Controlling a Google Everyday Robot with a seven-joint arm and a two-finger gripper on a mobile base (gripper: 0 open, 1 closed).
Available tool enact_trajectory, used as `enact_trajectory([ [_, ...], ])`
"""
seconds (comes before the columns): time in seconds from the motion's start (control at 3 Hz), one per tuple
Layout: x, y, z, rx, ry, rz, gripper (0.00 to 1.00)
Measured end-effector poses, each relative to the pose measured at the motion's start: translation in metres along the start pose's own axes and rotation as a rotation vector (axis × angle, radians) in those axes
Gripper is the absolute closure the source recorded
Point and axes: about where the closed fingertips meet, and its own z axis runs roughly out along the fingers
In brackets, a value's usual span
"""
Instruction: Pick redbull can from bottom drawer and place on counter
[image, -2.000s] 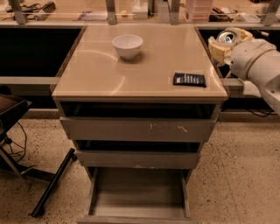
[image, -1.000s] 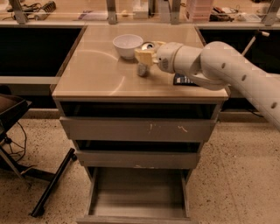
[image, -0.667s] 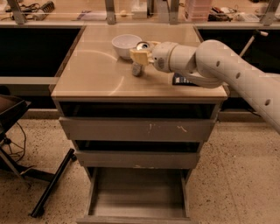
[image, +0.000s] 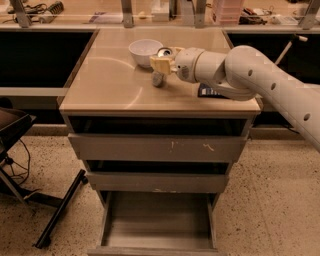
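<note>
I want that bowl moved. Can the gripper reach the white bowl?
Probably yes: the gripper hangs right beside the white bowl above the counter, nothing between them, but it is just letting go of the redbull can.

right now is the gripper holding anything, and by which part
The gripper, over the counter beside the white bowl, is letting go of the redbull can. Its fingers are opening around the can's middle.
</note>
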Motion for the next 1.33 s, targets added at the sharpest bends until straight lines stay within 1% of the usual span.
enact_trajectory([
  [0.67, 0.0, 0.0, 0.0, 0.0, 0.0, 0.0, 0.13],
  [1.0, 0.0, 0.0001, 0.0001, 0.0, 0.0, 0.0, 0.0],
  [1.33, 0.0, 0.0001, 0.0001, 0.0, 0.0, 0.0, 0.0],
])
